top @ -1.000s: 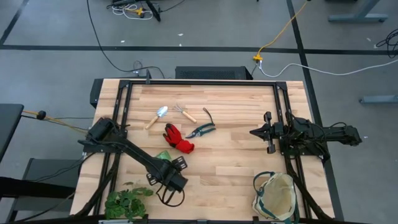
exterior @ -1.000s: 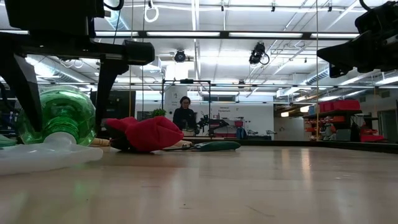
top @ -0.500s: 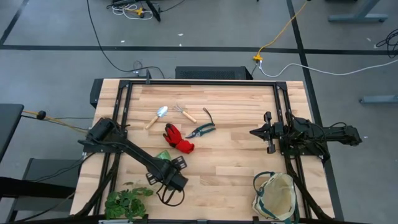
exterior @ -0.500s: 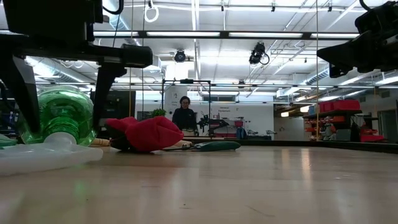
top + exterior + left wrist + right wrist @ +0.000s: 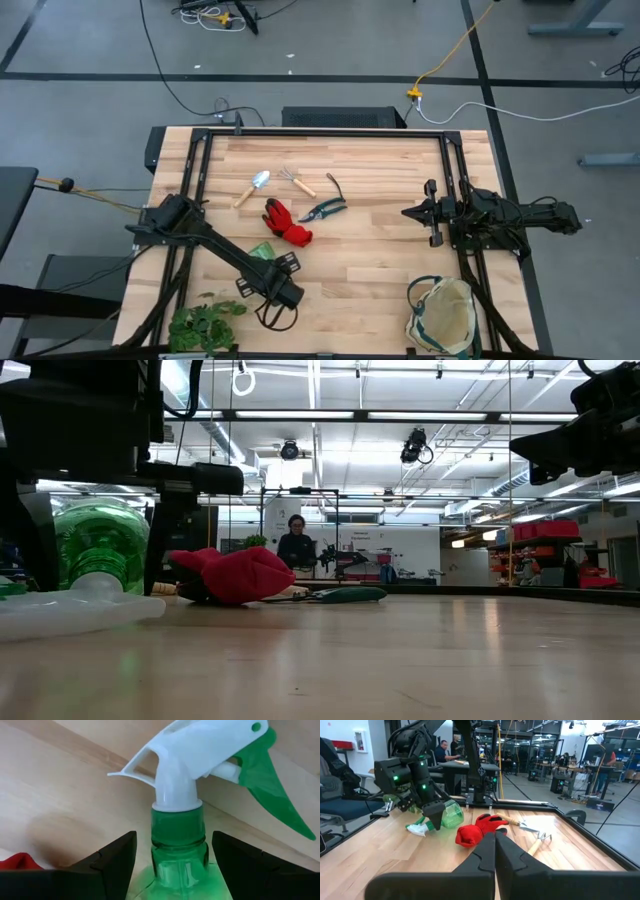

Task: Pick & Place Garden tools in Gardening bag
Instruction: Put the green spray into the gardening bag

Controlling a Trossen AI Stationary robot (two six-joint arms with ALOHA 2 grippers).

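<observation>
The left gripper [image 5: 170,865] is straddling the green spray bottle [image 5: 176,840], which is lying on its side on the desk [image 5: 370,255] near the front-left. Its fingers [image 5: 107,862] are spread wide, one on each side of the bottle's neck, seemingly not touching it yet. The red glove [image 5: 285,222] is lying just beyond. The right gripper [image 5: 495,851] is hovering with fingers pressed together, well away from the gardening bag [image 5: 443,315] at the front-right corner.
</observation>
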